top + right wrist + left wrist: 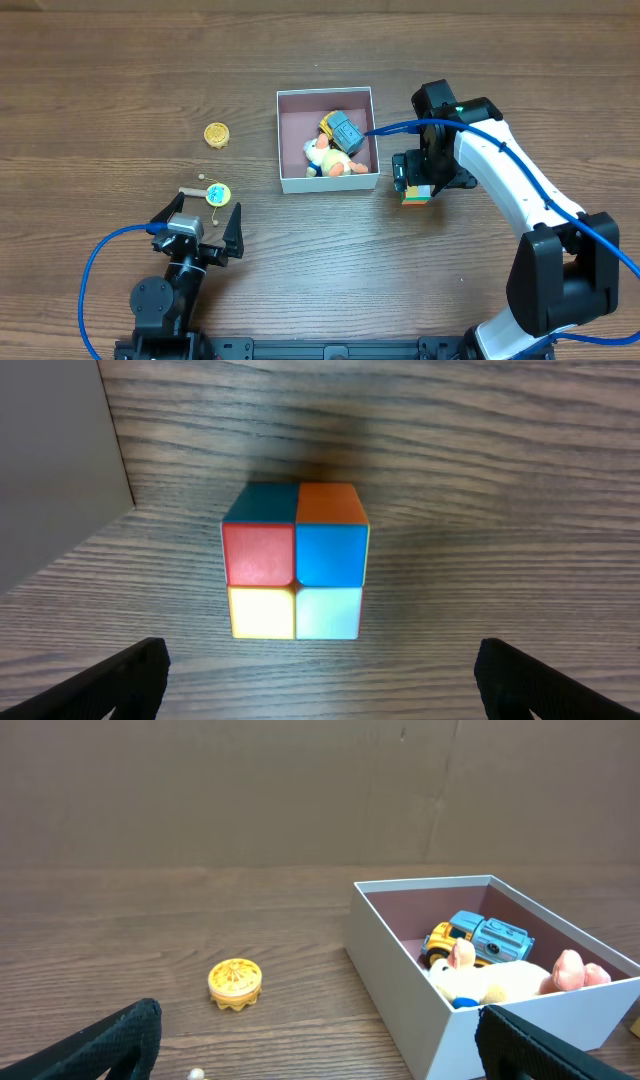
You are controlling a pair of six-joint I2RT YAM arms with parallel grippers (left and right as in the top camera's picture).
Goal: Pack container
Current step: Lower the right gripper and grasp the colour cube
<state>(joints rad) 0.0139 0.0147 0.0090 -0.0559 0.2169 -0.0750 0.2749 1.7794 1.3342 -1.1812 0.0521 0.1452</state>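
Dark wood-grain tabletop (100,80) bearing square white-walled container (327,183) | plain brown wall (300,790) backing it | left gripper (205,232) gaping wide, empty | right gripper (320,660) spreading wide astride multicoloured cube (296,560), not gripping

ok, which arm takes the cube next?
Right. The right end effector hangs open directly over the cube, beside the container; the left end effector sits on the container's far side.

Left gripper (200,218) sits at 7 o'clock, jaws spread wide, aimed toward 12. Right gripper (418,188) at 3 o'clock points down, jaws apart.
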